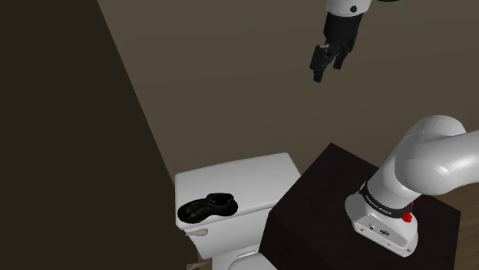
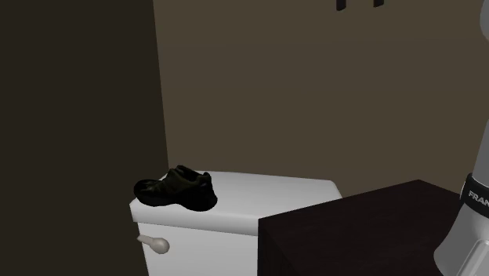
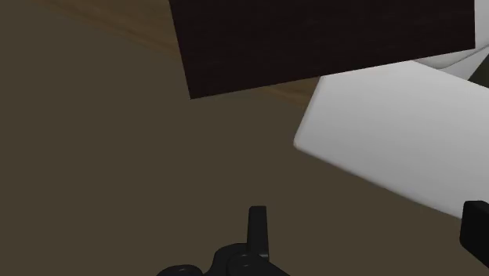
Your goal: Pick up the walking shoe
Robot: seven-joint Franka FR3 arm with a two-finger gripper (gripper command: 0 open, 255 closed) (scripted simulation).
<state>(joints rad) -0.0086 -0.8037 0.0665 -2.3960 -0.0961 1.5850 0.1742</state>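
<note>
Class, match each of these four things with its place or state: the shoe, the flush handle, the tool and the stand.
Things:
1. black shoe
2. flush handle
3. tool
4. dark stand

Places or states:
A. under the base of the arm
B. high in the air, open
C. on the lid of the white toilet tank
D. on the tank's front, beneath the lid

Pairs: 1-C; 2-D; 3-B; 4-A

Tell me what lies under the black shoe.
The black walking shoe rests on the flat white toilet-tank lid, at its end nearest the dark wall. The patch of lid beneath its sole is covered.
</note>
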